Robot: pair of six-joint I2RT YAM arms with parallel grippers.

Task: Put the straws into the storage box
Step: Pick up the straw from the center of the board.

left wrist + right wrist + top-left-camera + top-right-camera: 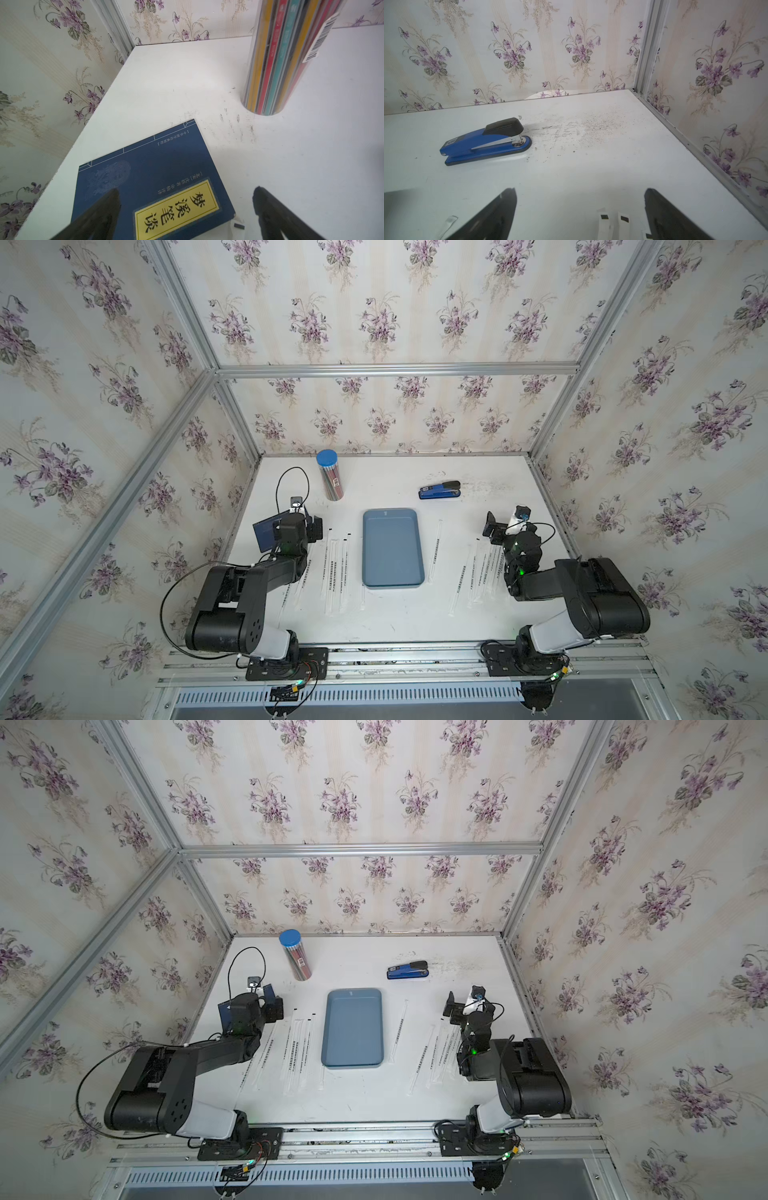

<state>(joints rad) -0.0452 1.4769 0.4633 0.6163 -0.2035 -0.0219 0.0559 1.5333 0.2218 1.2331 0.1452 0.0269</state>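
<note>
Both top views: storage box (pixel 392 547) lies empty at centre of table (pixel 395 622). Straws (pixel 344 572) lie flat either side, none inside, some part-hidden under arms. Floral wallpaper (pixel 374 323) and alu frame (pixel 395 369) all round.

L wrist: left gripper (pixel 187 192) fingers wide apart, holding nothing, over blue book (pixel 149 176). Pencil tube (pixel 276 62) cut off.

R wrist: right gripper (pixel 580 191) likewise spread, empty. Stapler (pixel 485 141) beyond, table scuffed, only ends of straws show.

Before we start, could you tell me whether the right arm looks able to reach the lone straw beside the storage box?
Probably yes: the right gripper is open and empty, and that straw lies uncovered between it and the storage box; only other flat straws lie closer to the gripper.
</note>
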